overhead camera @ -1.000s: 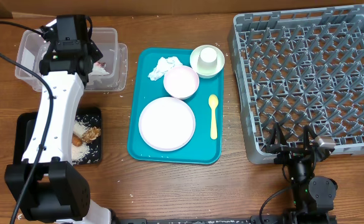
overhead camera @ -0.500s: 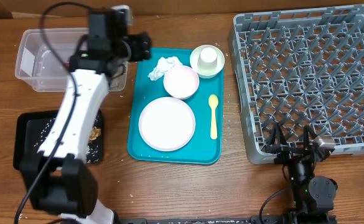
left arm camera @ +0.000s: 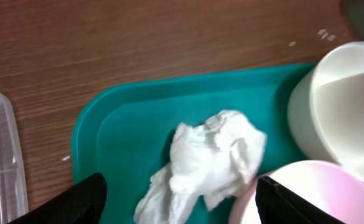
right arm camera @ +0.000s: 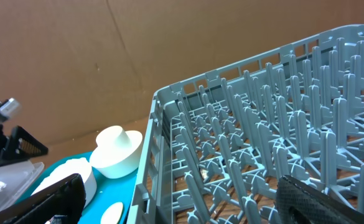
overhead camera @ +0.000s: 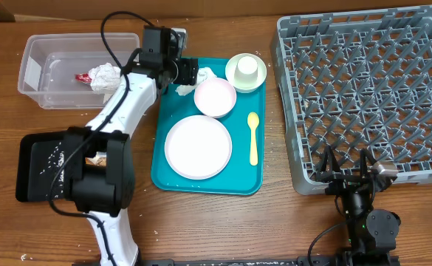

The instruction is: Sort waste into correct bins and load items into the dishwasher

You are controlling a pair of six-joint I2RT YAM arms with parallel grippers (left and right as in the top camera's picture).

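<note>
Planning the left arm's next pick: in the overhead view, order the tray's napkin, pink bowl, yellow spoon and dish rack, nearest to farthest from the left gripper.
From left gripper:
1. napkin, right beside it
2. pink bowl, lower right
3. yellow spoon, farther down-right
4. dish rack, far right

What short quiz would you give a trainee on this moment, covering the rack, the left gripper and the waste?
1. True or false: the grey dish rack holds no dishes.
2. What lies directly under the open left gripper? A) yellow spoon B) crumpled white napkin C) pink plate
3. Fill in: the dark-red wrapper lies in the clear ___.
Key: 1 true; 2 B; 3 tub.
</note>
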